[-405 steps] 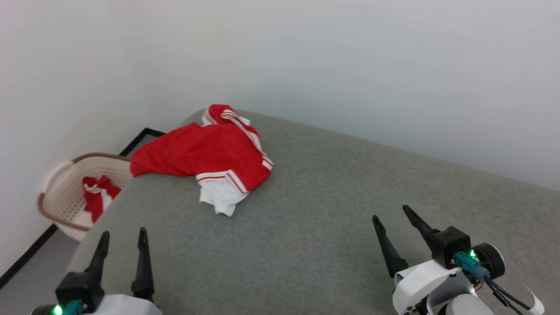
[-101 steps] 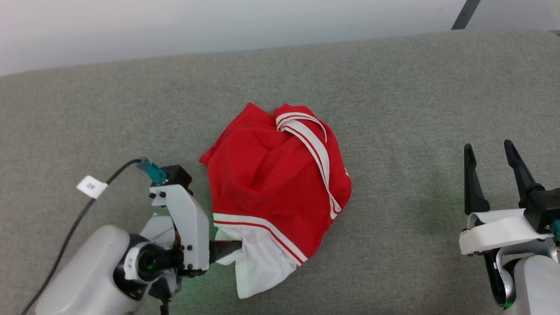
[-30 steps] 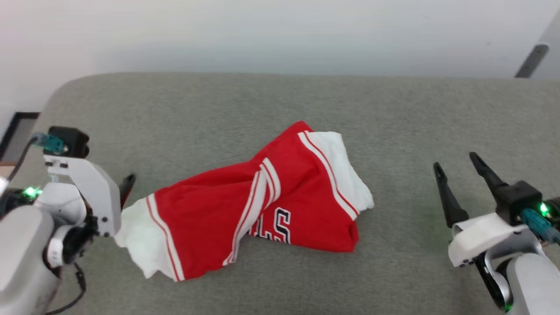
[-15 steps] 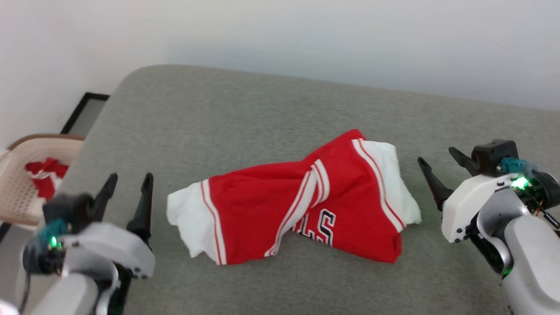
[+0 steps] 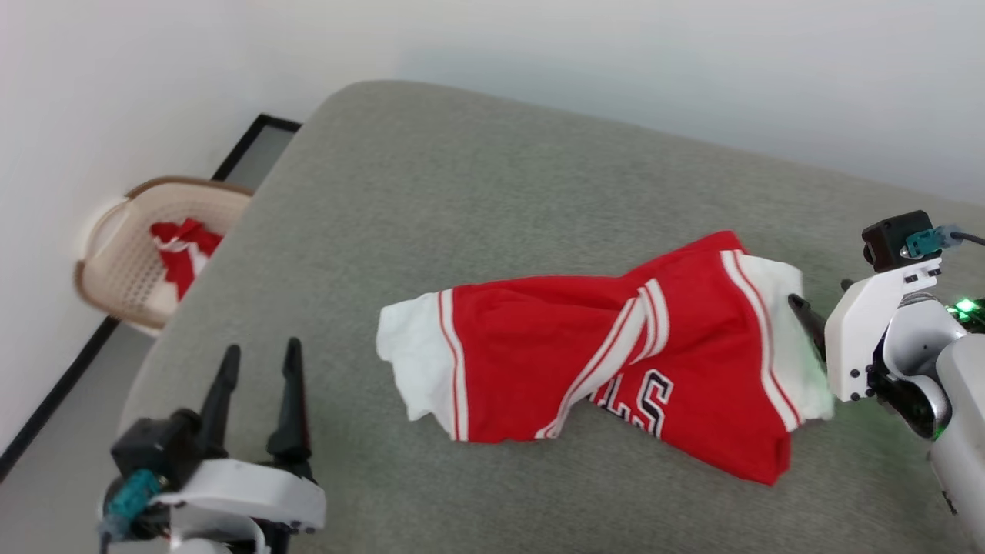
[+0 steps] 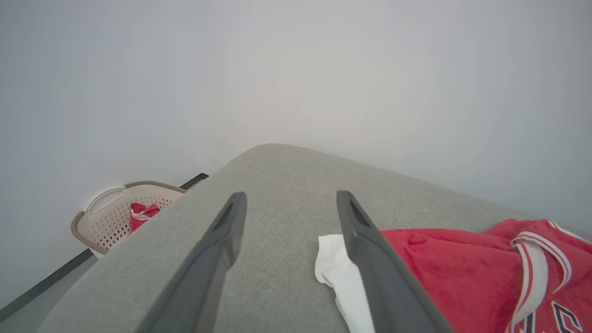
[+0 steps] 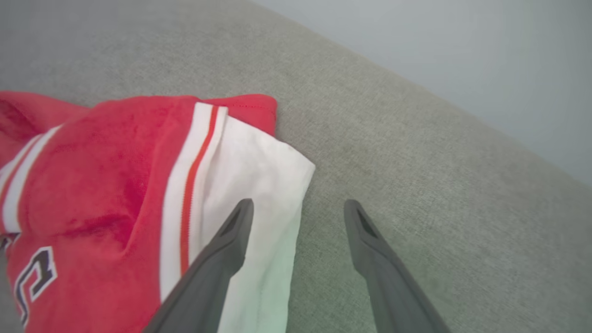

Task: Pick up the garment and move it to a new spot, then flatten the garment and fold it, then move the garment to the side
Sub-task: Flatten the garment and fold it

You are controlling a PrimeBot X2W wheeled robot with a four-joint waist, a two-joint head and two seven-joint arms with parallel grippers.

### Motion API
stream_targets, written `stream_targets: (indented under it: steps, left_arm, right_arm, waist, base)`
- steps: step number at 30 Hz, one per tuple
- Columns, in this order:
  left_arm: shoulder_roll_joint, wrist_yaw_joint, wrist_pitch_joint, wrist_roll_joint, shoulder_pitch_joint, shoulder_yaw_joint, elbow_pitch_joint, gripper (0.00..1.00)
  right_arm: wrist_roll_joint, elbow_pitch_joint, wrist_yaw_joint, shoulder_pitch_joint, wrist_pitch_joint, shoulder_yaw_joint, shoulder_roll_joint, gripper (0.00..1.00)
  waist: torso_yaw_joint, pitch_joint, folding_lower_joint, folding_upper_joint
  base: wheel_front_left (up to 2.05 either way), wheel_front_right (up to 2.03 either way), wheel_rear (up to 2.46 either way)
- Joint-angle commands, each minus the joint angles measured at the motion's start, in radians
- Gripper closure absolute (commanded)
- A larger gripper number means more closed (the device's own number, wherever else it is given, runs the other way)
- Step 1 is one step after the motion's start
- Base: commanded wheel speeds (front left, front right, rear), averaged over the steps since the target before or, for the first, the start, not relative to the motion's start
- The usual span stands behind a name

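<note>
Garment (image 5: 585,362) is lying twisted and crumpled across the middle of the grey padded surface (image 5: 462,192), with a white sleeve at each end and some block lettering showing. Left tool (image 5: 262,346) sits near-left, fingers spread, holding nothing, well apart from it. Right tool (image 7: 298,203) is spread wide too, at the right-hand sleeve, one finger over the white cloth, nothing gripped. Beige basket (image 5: 100,254) is off to the far left.

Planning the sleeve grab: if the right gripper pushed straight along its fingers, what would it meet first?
Probably the white sleeve of the garment: one finger of the open right gripper lies over its edge, the other over grey cushion. Its height above the cloth is unclear.
</note>
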State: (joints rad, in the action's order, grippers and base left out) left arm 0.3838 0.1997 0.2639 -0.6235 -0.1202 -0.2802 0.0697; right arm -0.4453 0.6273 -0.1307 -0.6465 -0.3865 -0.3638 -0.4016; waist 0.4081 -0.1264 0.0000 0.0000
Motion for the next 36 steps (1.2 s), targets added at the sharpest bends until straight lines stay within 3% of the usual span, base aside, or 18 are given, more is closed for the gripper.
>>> stream_targets:
  steps: [1, 9, 10, 11, 17, 22, 27, 36]
  left_arm:
    - [-0.012, -0.008, 0.0, 0.007, 0.01, 0.004, -0.003, 0.0]
    - [-0.139, -0.089, 0.0, 0.11, 0.044, 0.112, 0.01, 0.0]
    - [-0.153, -0.1, 0.0, 0.12, 0.046, 0.127, 0.009, 0.0]
    - [-0.165, -0.111, 0.0, 0.13, 0.051, 0.139, 0.012, 0.0]
    - [-0.227, -0.167, 0.0, 0.185, 0.07, 0.211, 0.024, 0.0]
    - [-0.253, -0.2, 0.0, 0.219, 0.091, 0.271, 0.024, 0.0]
    - [-0.269, -0.22, 0.0, 0.244, 0.113, 0.323, 0.02, 0.0]
    - [-0.283, -0.24, 0.001, 0.269, 0.149, 0.405, 0.008, 0.0]
  right_arm:
    - [-0.012, 0.005, 0.0, -0.011, -0.003, -0.005, 0.001, 0.0]
    - [-0.045, 0.128, 0.0, -0.057, -0.081, -0.055, -0.013, 0.0]
    - [-0.045, 0.141, 0.0, -0.063, -0.086, -0.064, -0.013, 0.33]
    - [-0.045, 0.148, 0.0, -0.069, -0.086, -0.081, -0.014, 1.0]
    - [-0.093, 0.154, 0.0, -0.1, -0.051, -0.142, -0.038, 1.0]
    - [-0.113, 0.082, 0.0, -0.118, 0.015, -0.236, -0.078, 1.0]
    - [-0.159, -0.08, 0.0, -0.109, 0.088, -0.373, -0.141, 1.0]
    - [-0.269, -0.433, 0.0, -0.054, 0.178, -0.591, -0.314, 1.0]
  waist:
    - [0.038, -0.024, 0.0, 0.0]
    - [0.08, -0.04, 0.0, 0.0]
    - [0.083, -0.04, 0.0, 0.0]
    - [0.085, -0.04, 0.0, 0.0]
    - [0.084, -0.033, 0.0, 0.0]
    - [0.061, -0.01, 0.0, 0.0]
    - [0.021, 0.014, 0.0, 0.0]
    - [-0.067, 0.05, 0.0, 0.0]
  base:
    - [0.0, 0.0, 0.0]
    - [0.0, 0.0, 0.0]
    - [0.0, 0.0, 0.0]
    - [0.0, 0.0, 0.0]
    - [0.0, 0.0, 0.0]
    - [0.0, 0.0, 0.0]
    - [0.0, 0.0, 0.0]
    - [0.0, 0.0, 0.0]
